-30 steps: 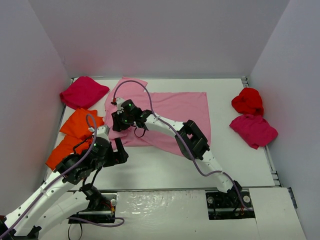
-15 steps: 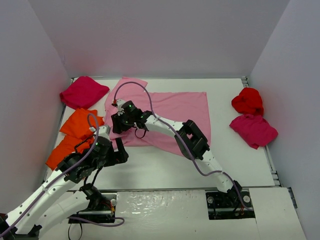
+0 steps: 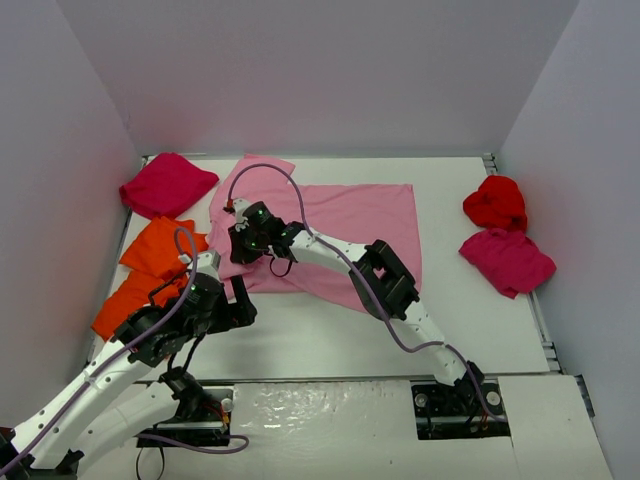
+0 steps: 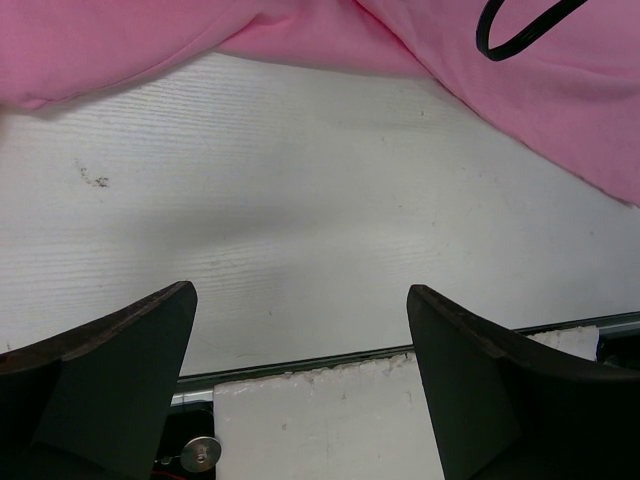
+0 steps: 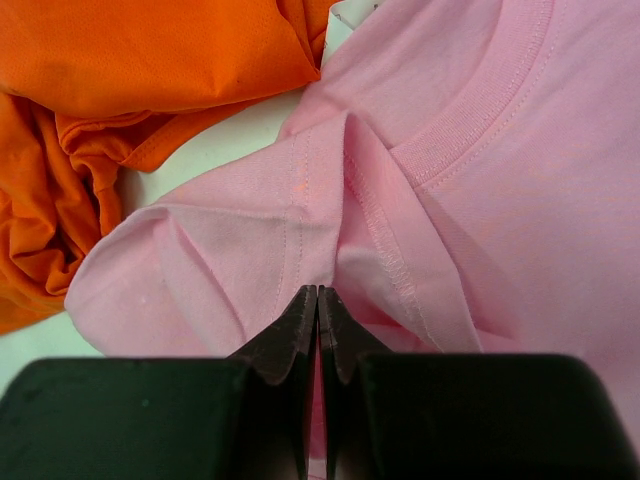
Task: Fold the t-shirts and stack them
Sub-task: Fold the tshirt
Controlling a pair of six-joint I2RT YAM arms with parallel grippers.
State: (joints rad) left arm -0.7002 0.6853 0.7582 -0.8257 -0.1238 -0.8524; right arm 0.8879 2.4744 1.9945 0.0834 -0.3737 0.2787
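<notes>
one pinch: right tool (image 5: 317, 295) clamps pink shirt (image 5: 480, 190)

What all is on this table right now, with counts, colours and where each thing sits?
light pink cloth t-shirt: one, pink, spread mid-table
orange cloth t-shirts: seemingly two, orange, heaped at left edge
left magenta cloth t-shirt: one, magenta, far left corner
right magenta cloth t-shirt: one, magenta, right edge
red cloth t-shirt: one, bright red, behind it
white table: one, white
left gripper: one, black, open above bare table
right gripper: one, black, shut on pink sleeve
</notes>
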